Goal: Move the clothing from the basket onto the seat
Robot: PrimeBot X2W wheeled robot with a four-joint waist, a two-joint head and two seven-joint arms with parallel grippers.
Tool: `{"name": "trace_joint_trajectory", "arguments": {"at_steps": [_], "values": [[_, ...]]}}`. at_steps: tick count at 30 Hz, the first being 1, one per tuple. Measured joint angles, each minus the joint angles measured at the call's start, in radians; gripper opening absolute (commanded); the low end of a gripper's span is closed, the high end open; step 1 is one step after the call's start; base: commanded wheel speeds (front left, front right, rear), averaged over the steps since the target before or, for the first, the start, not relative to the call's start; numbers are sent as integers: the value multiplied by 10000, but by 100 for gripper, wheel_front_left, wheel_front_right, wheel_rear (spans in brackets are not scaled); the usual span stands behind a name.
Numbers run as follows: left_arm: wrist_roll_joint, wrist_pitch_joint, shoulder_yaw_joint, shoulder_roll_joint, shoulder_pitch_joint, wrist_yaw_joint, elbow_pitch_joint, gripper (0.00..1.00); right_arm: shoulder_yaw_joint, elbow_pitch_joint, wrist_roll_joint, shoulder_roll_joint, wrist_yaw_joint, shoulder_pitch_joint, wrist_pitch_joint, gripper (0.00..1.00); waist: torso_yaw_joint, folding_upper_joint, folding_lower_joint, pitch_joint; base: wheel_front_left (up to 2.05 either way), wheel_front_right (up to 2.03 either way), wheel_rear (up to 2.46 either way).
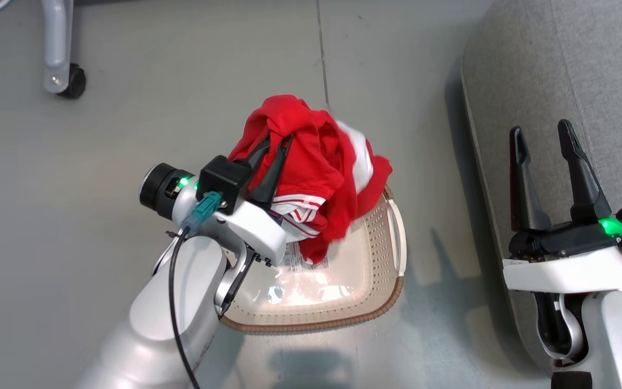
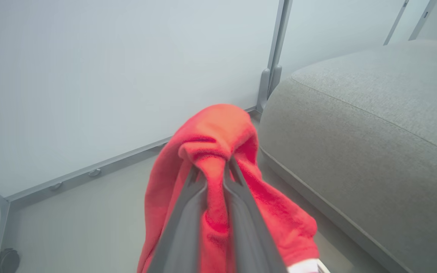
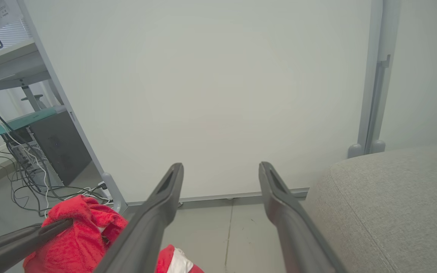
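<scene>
Left pincer, frame centre, is clamped on clothing above basket. Carrying is judged underway, and a rightward swing onto seat is needed. Right pincer is spread, empty.

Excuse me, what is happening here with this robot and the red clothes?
The robot's left hand is shut on a bundle of red clothing and holds it up over the white basket on the floor. The right hand is open, with nothing in it, over the edge of the grey seat. The clothing is not yet on the seat.
</scene>
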Motion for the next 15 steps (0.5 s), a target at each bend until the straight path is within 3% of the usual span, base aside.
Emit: {"name": "trace_joint_trajectory", "arguments": {"at_steps": [15], "values": [[-539, 468, 731, 1112, 1603, 869, -4439, 0, -130, 332, -113, -2, 0, 927, -2, 100, 208, 0, 0, -1518, 0, 0, 0]]}}
